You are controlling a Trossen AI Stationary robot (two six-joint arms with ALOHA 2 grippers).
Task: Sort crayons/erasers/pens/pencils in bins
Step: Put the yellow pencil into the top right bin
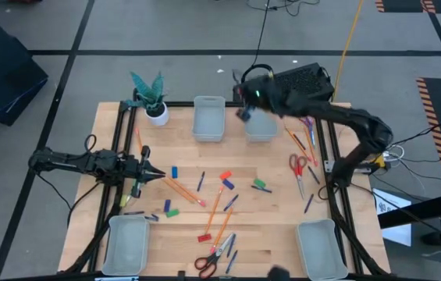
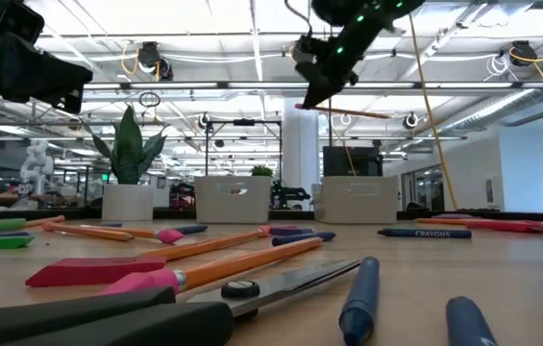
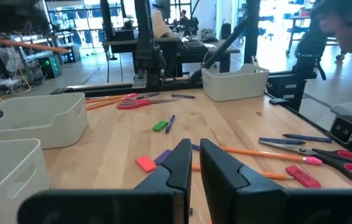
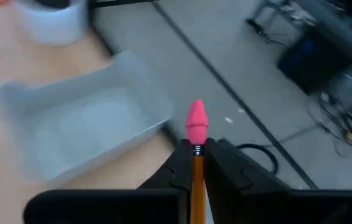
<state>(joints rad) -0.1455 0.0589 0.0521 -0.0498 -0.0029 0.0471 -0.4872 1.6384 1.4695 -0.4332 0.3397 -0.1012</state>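
Right wrist view: right claw (image 4: 194,163) clamped tight on a pink-tipped pencil (image 4: 196,134) above a bin (image 4: 82,124).

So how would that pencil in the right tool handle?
The pencil looks stiff and probably light: it juts straight from the right tool. Pinched near its pink cap, the long shaft may pivot. Dropped over the bin, it could roll.

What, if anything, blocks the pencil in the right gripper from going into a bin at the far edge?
Nothing visible does. The right gripper is shut on a pencil with a pink eraser tip, raised in the air above the two far bins. The right wrist view shows an open bin below, apparently holding nothing.
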